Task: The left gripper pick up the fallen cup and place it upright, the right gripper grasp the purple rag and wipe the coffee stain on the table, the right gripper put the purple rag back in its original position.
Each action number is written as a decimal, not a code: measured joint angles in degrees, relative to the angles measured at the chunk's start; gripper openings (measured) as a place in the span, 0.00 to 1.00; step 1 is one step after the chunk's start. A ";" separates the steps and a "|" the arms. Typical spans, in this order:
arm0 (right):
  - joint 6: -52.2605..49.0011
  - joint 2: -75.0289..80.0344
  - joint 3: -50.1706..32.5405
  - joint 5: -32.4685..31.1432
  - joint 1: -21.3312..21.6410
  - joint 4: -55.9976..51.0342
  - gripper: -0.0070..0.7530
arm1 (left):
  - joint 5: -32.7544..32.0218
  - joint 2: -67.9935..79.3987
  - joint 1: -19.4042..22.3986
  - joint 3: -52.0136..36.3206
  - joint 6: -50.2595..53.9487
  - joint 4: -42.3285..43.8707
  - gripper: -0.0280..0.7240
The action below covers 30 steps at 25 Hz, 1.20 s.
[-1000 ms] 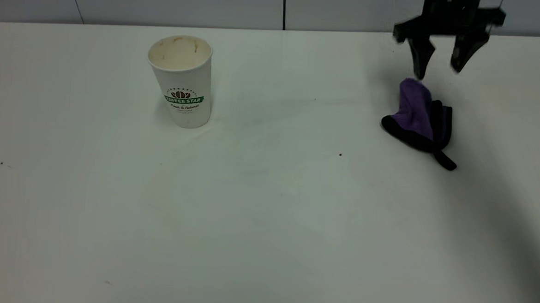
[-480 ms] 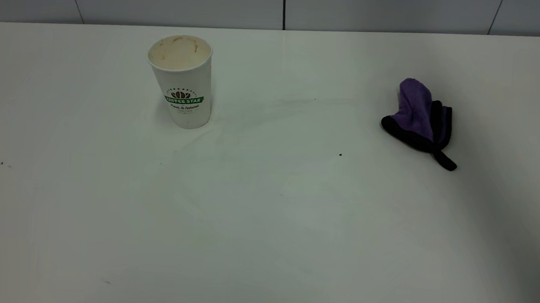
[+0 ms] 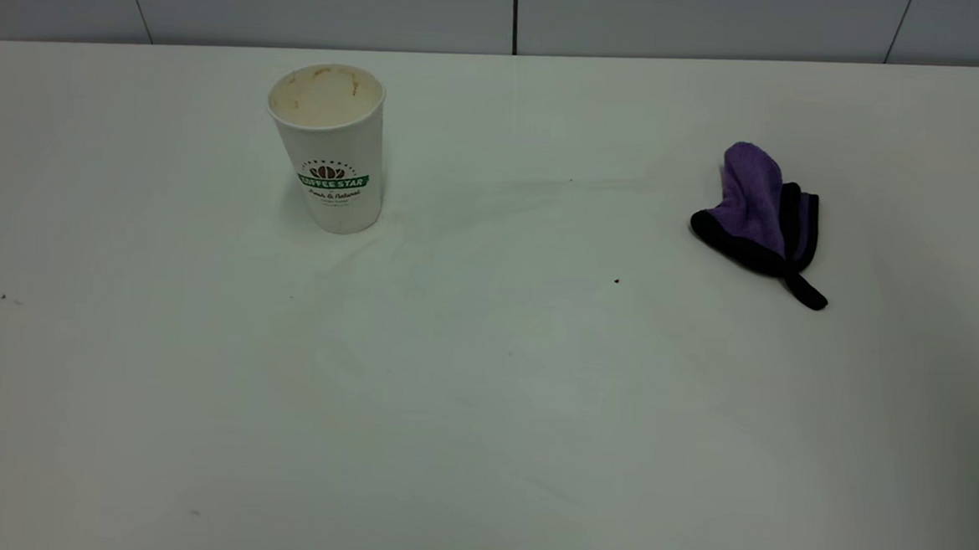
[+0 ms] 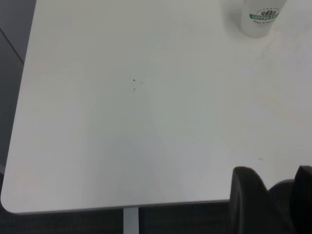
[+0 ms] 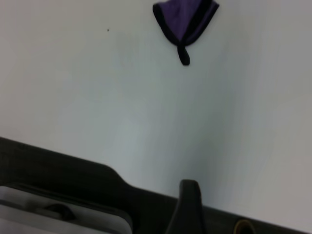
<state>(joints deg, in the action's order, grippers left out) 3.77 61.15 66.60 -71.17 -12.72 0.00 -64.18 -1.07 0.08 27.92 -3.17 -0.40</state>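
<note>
Coffee cup of white smooth paper (image 3: 329, 147) stands upright on the large white smooth bench (image 3: 483, 392), toward its far left part in the exterior view, open mouth up and its cream inside marked with brown stains. A green banner on its side reads "COFFEE STAR" under a brown bean logo; the small script beneath is too fine to read. The left wrist view catches the same cup (image 4: 261, 18) near the frame's edge.

Well apart from it, on the bench's right part, lies the small folded purple microfibre rag with black edging (image 3: 761, 215), its black loop tail trailing toward the near side. It also shows in the right wrist view (image 5: 185, 23).

Between cup and rag, a lone tiny dark speck (image 3: 616, 281) sits on the surface, and a few fainter specks (image 3: 2, 296) lie near the left edge.

The left gripper (image 4: 275, 204) shows only dark finger tips past the bench's edge, touching nothing; I cannot tell how far apart they are. The right gripper (image 5: 187, 207) shows a single dark finger, so its opening cannot be told either.
</note>
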 joint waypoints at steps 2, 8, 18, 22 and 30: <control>-1.08 -7.45 -8.15 1.53 0.00 0.00 0.92 | 0.00 0.00 0.00 0.00 0.00 0.00 0.36; -2.18 -28.76 -26.82 8.23 0.00 -1.98 0.91 | 0.00 0.00 0.00 0.00 0.00 0.00 0.36; -1.33 -46.28 -38.42 8.33 0.00 -2.00 0.89 | 0.00 0.00 0.00 0.00 0.00 0.00 0.36; -1.30 -46.48 -39.25 8.10 0.00 -1.95 0.88 | 0.00 0.00 0.00 0.00 0.00 0.00 0.36; -1.30 -46.48 -39.25 8.05 0.00 -1.95 0.86 | 0.00 0.00 0.00 0.00 0.00 0.00 0.36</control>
<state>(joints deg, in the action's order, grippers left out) 2.47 14.67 27.36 -63.12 -12.72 -1.95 -64.18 -1.07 0.08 27.92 -3.17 -0.40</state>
